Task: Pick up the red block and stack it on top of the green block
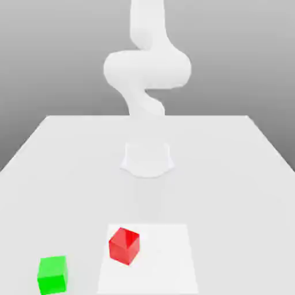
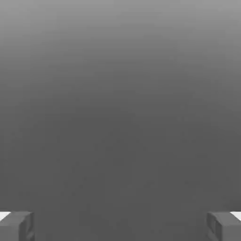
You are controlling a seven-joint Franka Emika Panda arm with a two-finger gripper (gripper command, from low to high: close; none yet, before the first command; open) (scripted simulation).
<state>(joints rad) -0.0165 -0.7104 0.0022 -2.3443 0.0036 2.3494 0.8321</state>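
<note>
In the exterior view, the glossy red cube-shaped block [image 1: 124,246] sits in the lower middle of the frame, a little to the exterior view's left, on the left part of a flat white square patch [image 1: 164,265]. It is turned so that a corner edge faces the viewer, so the grasp would probably need to be rotated to meet two opposite faces squarely. The bright green cube-shaped block [image 1: 53,275] is at the lower left of the frame, off the patch and well apart from the red one; that spacing should leave room to take hold of the red block without knocking its intended base. Both appear to rest on the pale counter [image 1: 230,196], unstacked. The white jointed robot arm [image 1: 148,69] rises at the upper middle, well away from the blocks, so the first move is likely a reach towards the red one. In the hand view, the jaws [image 2: 120,227] stand wide apart at the lower left and lower right corners with nothing between them, a sensible spread for receiving a block.
</note>
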